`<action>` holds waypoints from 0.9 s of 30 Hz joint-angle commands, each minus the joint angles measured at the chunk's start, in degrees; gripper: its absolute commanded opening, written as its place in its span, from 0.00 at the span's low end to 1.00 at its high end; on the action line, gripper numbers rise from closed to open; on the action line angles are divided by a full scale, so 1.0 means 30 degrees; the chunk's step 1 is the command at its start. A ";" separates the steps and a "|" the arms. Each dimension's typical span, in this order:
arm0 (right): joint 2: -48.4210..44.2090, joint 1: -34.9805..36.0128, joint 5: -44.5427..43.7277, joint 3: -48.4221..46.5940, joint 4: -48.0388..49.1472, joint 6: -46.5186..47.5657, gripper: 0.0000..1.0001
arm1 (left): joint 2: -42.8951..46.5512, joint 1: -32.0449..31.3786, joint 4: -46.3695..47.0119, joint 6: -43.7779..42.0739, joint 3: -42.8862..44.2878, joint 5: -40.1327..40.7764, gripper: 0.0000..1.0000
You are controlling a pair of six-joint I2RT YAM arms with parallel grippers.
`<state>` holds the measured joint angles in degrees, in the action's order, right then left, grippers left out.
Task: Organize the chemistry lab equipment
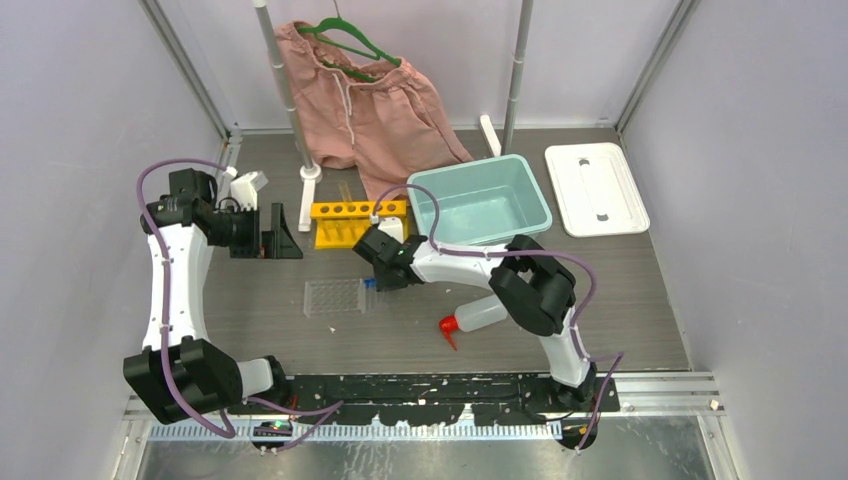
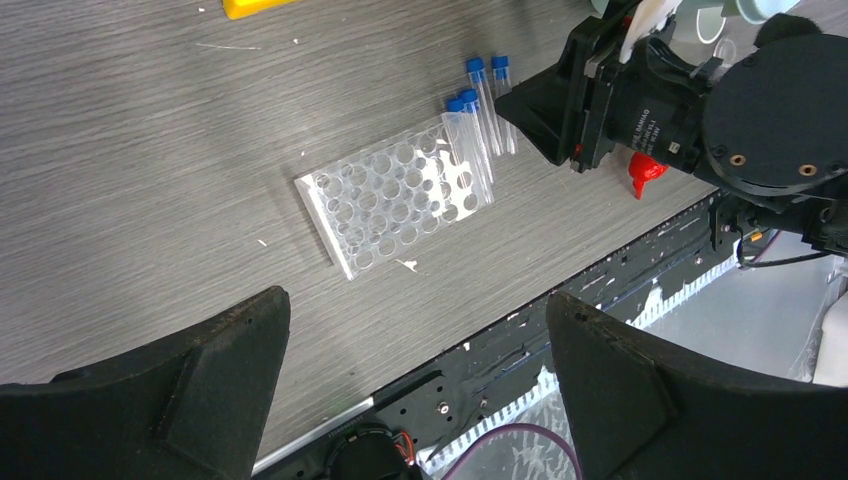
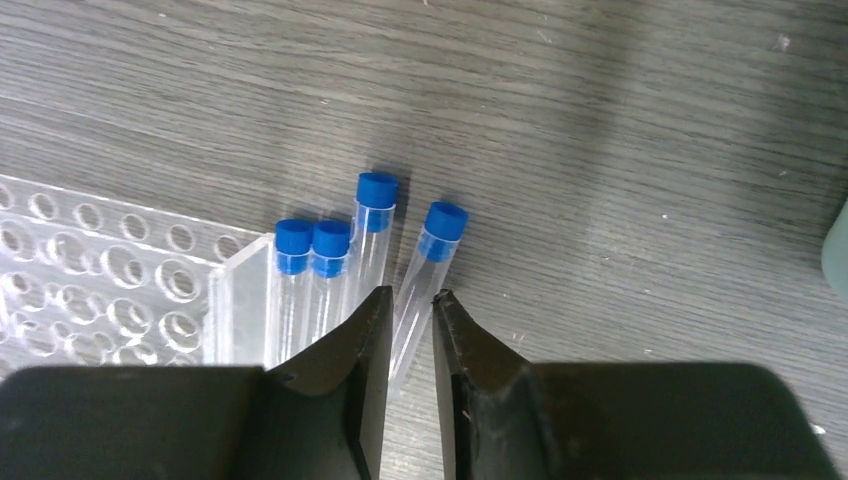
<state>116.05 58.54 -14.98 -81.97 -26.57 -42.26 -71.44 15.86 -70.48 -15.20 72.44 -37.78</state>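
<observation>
Several clear blue-capped vials (image 3: 375, 215) lie flat at the right end of the clear rack (image 1: 334, 296), two of them resting on its edge. My right gripper (image 3: 410, 300) is low over them, its jaws slightly open around the body of the rightmost vial (image 3: 436, 245). It also shows in the top view (image 1: 375, 268). My left gripper (image 2: 415, 310) is wide open and empty, held high at the left (image 1: 272, 235). The white squeeze bottle (image 1: 478, 315) with a red nozzle lies on its side near the right arm. The yellow rack (image 1: 350, 218) stands behind.
A teal bin (image 1: 525, 190) sits at the back centre with a white lid (image 1: 596, 188) to its right. Pink shorts (image 1: 370, 100) hang on a green hanger at the back. The table's front edge and black rail (image 1: 420, 385) run below.
</observation>
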 commanded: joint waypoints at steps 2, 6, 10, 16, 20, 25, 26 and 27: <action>0.0512 0.0063 -0.0554 -0.0521 -0.0097 -0.0183 0.31 | 0.0346 0.0046 0.0076 -0.0118 0.0022 -0.0175 1.00; 0.0634 0.0032 -0.0728 -0.0584 -0.0235 -0.0194 0.31 | 0.0389 0.0055 0.0059 -0.0114 -0.0022 -0.0201 1.00; 0.0233 0.0012 -0.1190 -0.0594 -0.0411 -0.0077 0.20 | 0.0540 0.0036 0.0029 -0.0141 -0.0151 -0.0234 1.00; -0.2452 0.0027 -0.2233 -0.0689 -0.0624 0.0226 0.01 | 0.0770 0.0052 -0.0185 -0.0309 -0.0210 -0.0839 0.99; -0.4300 0.0093 -0.2208 -0.1016 -0.0314 0.0153 0.01 | 0.0841 0.0033 -0.0390 -0.0411 -0.0242 -0.1529 0.98; -0.5317 0.0356 -0.1028 -0.1801 0.1750 -0.0101 0.01 | 0.0954 0.0026 -0.1051 -0.0886 -0.0210 -0.3027 0.96; -0.5300 0.0500 -0.0889 -0.2134 0.2244 -0.0182 0.01 | 0.1008 0.0018 -0.1223 -0.0983 -0.0212 -0.3360 0.95; -0.5188 0.0719 -0.0813 -0.2516 0.2701 -0.0261 0.01 | 0.1052 0.0039 -0.1331 -0.1080 -0.0187 -0.3694 0.94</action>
<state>102.54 58.87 -18.74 -84.79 -26.22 -42.06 -70.35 15.86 -72.18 -16.45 71.81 -42.63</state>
